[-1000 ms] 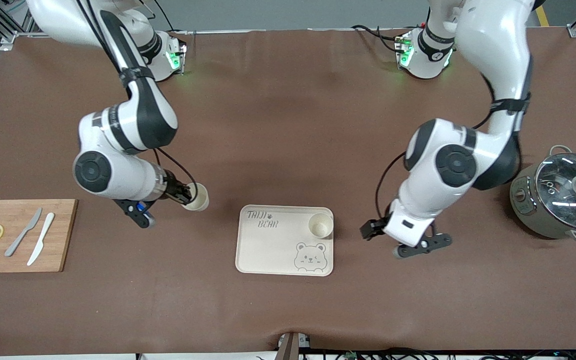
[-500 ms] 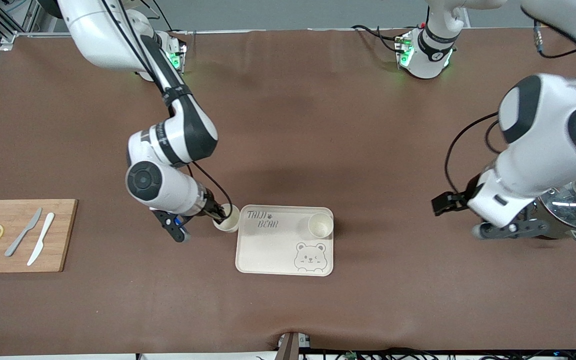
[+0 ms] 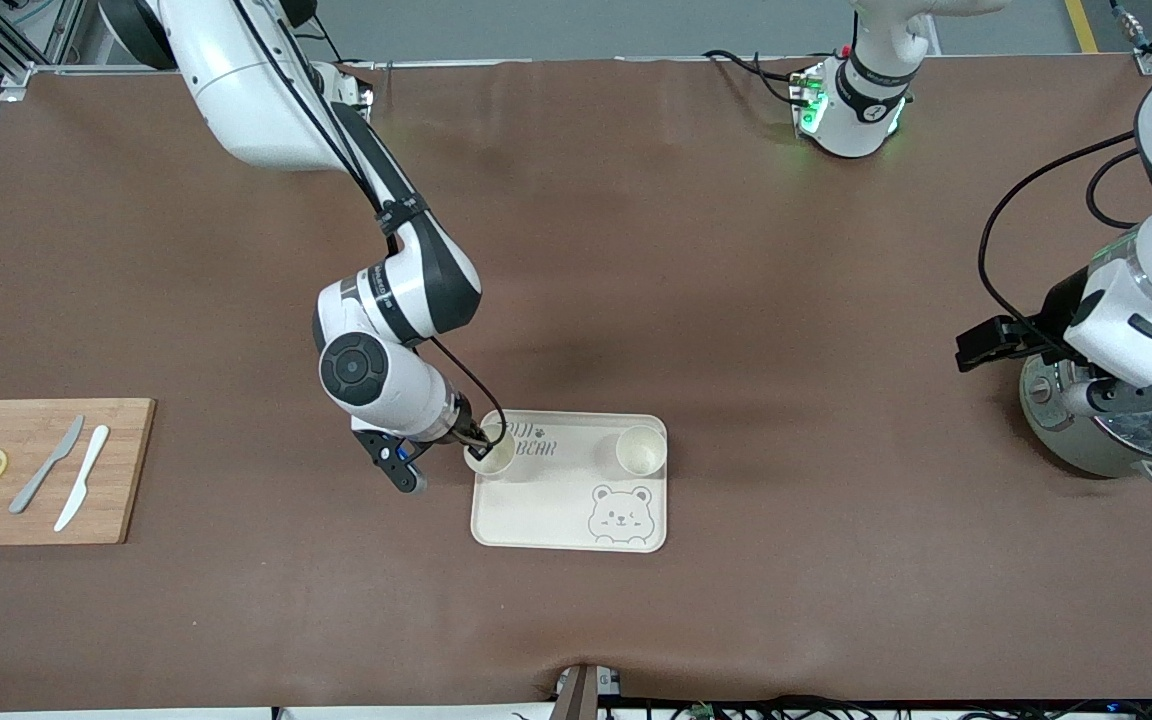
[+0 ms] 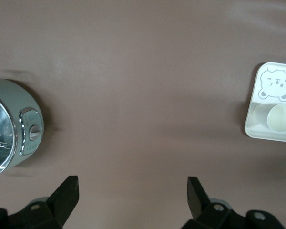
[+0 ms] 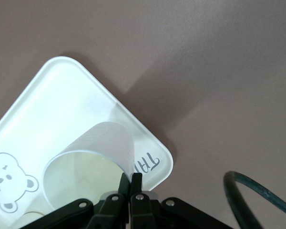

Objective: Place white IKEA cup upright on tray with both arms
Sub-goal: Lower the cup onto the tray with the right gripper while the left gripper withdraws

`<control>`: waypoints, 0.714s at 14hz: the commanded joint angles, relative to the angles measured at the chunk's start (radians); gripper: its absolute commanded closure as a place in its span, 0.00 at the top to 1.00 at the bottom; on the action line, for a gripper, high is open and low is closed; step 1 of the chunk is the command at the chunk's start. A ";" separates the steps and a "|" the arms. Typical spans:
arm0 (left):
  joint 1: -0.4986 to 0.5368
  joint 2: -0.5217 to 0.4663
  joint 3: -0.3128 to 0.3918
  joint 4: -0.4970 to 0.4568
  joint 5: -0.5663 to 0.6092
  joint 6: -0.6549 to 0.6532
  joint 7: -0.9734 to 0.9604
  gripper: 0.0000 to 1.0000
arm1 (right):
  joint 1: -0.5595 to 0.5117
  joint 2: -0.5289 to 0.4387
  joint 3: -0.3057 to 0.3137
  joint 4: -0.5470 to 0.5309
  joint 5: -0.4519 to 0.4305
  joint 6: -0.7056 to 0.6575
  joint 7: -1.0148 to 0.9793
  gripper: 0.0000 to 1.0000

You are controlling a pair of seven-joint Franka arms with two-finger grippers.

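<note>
The cream tray (image 3: 546,500) with the bear face lies near the middle of the table. My right gripper (image 3: 481,447) is shut on the rim of a white cup (image 3: 496,457) and holds it, mouth up, over the tray's corner toward the right arm's end, by the lettering. In the right wrist view the fingers (image 5: 136,180) pinch the cup (image 5: 90,157) wall over the tray (image 5: 52,105). A second white cup (image 3: 641,450) stands upright on the tray's corner toward the left arm's end. My left gripper (image 3: 986,345) is open and empty beside the pot; its wrist view (image 4: 132,191) shows bare table between the fingers.
A grey pot with a glass lid (image 3: 1126,400) stands at the left arm's end of the table, under the left hand. A wooden cutting board (image 3: 36,500) with two knives and lemon slices lies at the right arm's end.
My right gripper has carried the cup from the bare table toward the tray and now holds it over the tray's corner. My left arm has drawn away from the tray to the pot.
</note>
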 commanded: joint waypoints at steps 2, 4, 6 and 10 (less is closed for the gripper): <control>0.002 -0.016 -0.016 -0.019 0.017 -0.027 0.031 1.00 | 0.029 0.050 -0.010 0.036 0.019 0.016 0.017 0.00; -0.007 -0.011 -0.018 -0.018 0.015 -0.027 0.033 1.00 | 0.035 0.058 -0.010 0.034 0.022 0.017 0.017 0.00; -0.006 -0.011 -0.018 -0.016 0.021 -0.025 0.033 1.00 | 0.037 0.063 -0.010 0.034 0.022 0.014 0.014 0.00; -0.007 -0.014 -0.018 -0.004 0.029 -0.022 0.024 1.00 | 0.038 0.049 -0.013 0.037 0.008 -0.009 -0.005 1.00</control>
